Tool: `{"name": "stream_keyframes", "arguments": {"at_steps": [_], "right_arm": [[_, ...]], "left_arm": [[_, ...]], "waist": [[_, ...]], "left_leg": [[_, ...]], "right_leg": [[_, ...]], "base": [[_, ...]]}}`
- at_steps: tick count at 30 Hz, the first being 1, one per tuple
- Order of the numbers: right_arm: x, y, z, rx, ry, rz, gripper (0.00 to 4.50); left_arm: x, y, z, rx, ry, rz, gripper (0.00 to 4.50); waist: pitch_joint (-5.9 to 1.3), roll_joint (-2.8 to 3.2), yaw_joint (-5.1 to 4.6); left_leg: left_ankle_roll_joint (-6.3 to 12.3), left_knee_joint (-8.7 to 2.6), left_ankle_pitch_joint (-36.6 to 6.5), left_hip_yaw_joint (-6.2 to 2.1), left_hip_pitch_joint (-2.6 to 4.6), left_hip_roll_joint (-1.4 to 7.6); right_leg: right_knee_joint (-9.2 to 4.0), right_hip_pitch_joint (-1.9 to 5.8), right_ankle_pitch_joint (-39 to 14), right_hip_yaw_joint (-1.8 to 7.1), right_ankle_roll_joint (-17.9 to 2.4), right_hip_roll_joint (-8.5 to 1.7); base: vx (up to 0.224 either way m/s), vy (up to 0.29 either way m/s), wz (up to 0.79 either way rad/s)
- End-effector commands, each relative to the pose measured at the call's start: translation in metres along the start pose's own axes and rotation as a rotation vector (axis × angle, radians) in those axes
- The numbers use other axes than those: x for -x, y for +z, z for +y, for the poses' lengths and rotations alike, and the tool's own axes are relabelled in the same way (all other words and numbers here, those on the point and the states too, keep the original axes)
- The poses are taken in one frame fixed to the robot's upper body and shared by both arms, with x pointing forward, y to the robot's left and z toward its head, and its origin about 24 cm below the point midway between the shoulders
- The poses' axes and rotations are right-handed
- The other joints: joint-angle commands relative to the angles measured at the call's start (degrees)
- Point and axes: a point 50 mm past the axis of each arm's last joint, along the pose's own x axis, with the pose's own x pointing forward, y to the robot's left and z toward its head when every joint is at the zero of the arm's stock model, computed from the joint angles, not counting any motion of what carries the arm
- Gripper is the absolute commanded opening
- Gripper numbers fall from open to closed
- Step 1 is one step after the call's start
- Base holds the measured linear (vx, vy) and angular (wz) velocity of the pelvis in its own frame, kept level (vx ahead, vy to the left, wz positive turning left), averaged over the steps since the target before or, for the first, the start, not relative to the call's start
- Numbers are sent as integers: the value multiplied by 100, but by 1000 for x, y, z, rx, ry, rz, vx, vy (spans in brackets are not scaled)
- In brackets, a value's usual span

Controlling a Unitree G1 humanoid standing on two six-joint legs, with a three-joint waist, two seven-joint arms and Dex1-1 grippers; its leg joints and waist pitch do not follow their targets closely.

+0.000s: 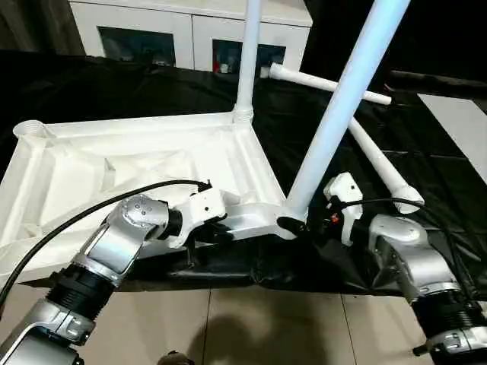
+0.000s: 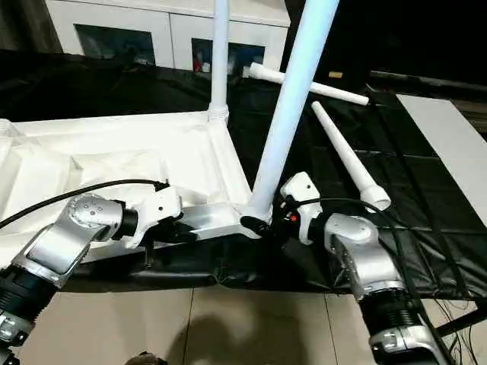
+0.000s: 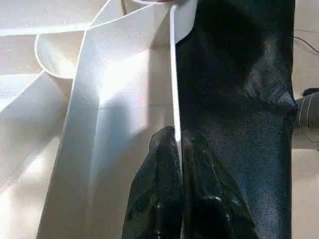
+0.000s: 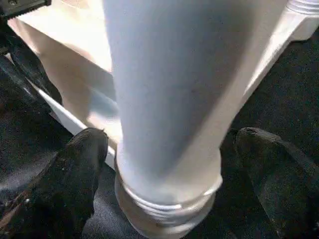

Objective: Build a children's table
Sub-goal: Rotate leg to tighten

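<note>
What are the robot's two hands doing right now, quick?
Left gripper: shut on the tabletop rim.
Right gripper: open, fingers either side of the near leg, not squeezing.

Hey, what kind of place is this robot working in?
Probably an indoor room set up as a test area: tiled floor, black sheet spread under the work, and a white cabinet with dark glass doors behind.

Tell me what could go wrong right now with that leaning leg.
The long white tapered leg leans in the near corner socket of the white ribbed plastic tabletop; the right gripper has open fingers on either side of its base, so it could tip or pop out. The left gripper pinches only the tabletop's thin rim, which could slip if the leg is pushed.
</note>
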Motion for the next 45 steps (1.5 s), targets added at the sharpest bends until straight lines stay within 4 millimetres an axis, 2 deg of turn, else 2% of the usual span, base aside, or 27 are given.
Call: {"name": "stream_keyframes", "arguments": {"at_steps": [1, 3, 5, 8, 9, 21, 25, 27, 30, 33, 35, 36, 37, 38, 39, 41, 42, 45], "right_arm": [[0, 3, -4, 28, -9, 2, 442], [-2, 2, -4, 34, -7, 9, 442], [-3, 2, -4, 34, -9, 10, 417], [-4, 3, -5, 32, -11, 3, 405], [-4, 2, -5, 32, -9, 4, 383], [-6, -2, -4, 47, 6, 15, 286], [-6, -3, -4, 41, -1, 11, 273], [-10, -6, -8, -8, -90, 6, 270], [-15, -9, -13, -67, -196, 5, 269], [-27, -13, -15, -161, -341, 0, 269], [-35, -15, -14, -213, -401, -2, 268], [-38, -15, -12, -236, -421, -3, 268], [-39, -15, -12, -239, -428, -3, 268], [-50, -17, -9, -275, -528, 9, 268], [-51, -17, -9, -280, -541, 11, 268], [-66, -20, -4, -333, -681, 39, 268], [-67, -20, -3, -338, -694, 41, 267], [-89, -15, 10, -379, -750, 35, 267]], "left_arm": [[-2, 7, -2, -48, -8, -15, 0], [-1, 7, -1, -49, -6, -14, 0], [-1, 7, -1, -49, -4, -15, 0], [-1, 6, -1, -48, -2, -14, 0], [-1, 6, -1, -48, -3, -14, 0], [-2, 6, 0, -53, 4, -13, 0], [-2, 5, 0, -50, 10, -10, 0], [-3, 4, 5, -6, 57, -24, 0], [-5, 5, 12, 46, 117, -54, 0], [-11, 8, 24, 107, 209, -88, 0], [-14, 8, 29, 125, 255, -84, 0], [-17, 9, 31, 137, 283, -84, 0], [-17, 9, 32, 142, 289, -85, 0], [-24, 14, 39, 197, 362, -98, 0], [-25, 15, 40, 204, 371, -100, 0], [-36, 25, 46, 282, 472, -116, 0], [-38, 27, 47, 288, 481, -118, 0], [-58, 47, 46, 324, 542, -169, 0]], "waist": [[-389, -6, 9], [-386, 0, 12], [-384, 1, 7], [-387, 4, 9], [-393, 5, 7], [-391, 18, 8], [-395, 15, 5], [-392, 12, -3], [-384, 18, -21], [-363, 4, -25], [-357, 17, -35], [-359, 4, -33], [-361, 10, -29], [-352, 16, -55], [-354, 13, -43], [-362, 17, -45], [-359, 5, -35], [-382, 5, -4]], "left_leg": [[247, -351, -964, 23, 102, 111], [239, -349, -964, 20, 96, 108], [235, -351, -979, 16, 91, 107], [229, -346, -991, 20, 92, 106], [233, -341, -959, 19, 90, 103], [230, -344, -1038, 15, 96, 104], [233, -343, -1004, 14, 92, 103], [237, -343, -1025, 16, 90, 98], [106, -360, -1173, 17, 110, 92], [-42, -382, -1443, 10, 120, 78], [-85, -393, -1506, 7, 134, 80], [-126, -402, -1573, -1, 131, 87], [-133, -402, -1600, -3, 139, 90], [-137, -411, -1619, 5, 126, 90], [-184, -413, -1625, -10, 135, 83], [-233, -408, -1650, 3, 170, 84], [-222, -401, -1715, 13, 183, 80], [-155, -386, -1582, 29, 167, 73]], "right_leg": [[-404, 313, -222, 258, -1323, -258], [-398, 308, -263, 265, -1310, -256], [-395, 305, -274, 264, -1301, -255], [-397, 302, -286, 269, -1300, -258], [-388, 307, -218, 269, -1308, -253], [-395, 301, -269, 268, -1307, -250], [-388, 305, -219, 269, -1313, -246], [-392, 301, -243, 270, -1322, -249], [-424, 281, -553, 268, -1301, -253], [-494, 254, -1172, 276, -1096, -261], [-509, 230, -1323, 281, -1058, -267], [-526, 237, -1445, 277, -982, -268], [-527, 224, -1464, 279, -961, -272], [-526, 192, -1430, 295, -958, -272], [-529, 204, -1481, 281, -937, -269], [-528, 169, -1473, 292, -944, -265], [-540, 158, -1478, 295, -923, -264], [-530, 167, -1223, 302, -889, -269]], "base": [[0, 0, 0], [0, 0, 0], [0, 0, 0], [0, 0, 0], [0, 0, 0], [0, 0, 0], [0, 0, 0], [0, 0, 0], [0, 0, 0], [0, 0, 0], [0, 0, 0], [0, 0, 0], [0, 0, 0], [0, 0, 0], [0, 0, 0], [0, 0, 0], [0, 0, 0], [0, 0, 0]]}}
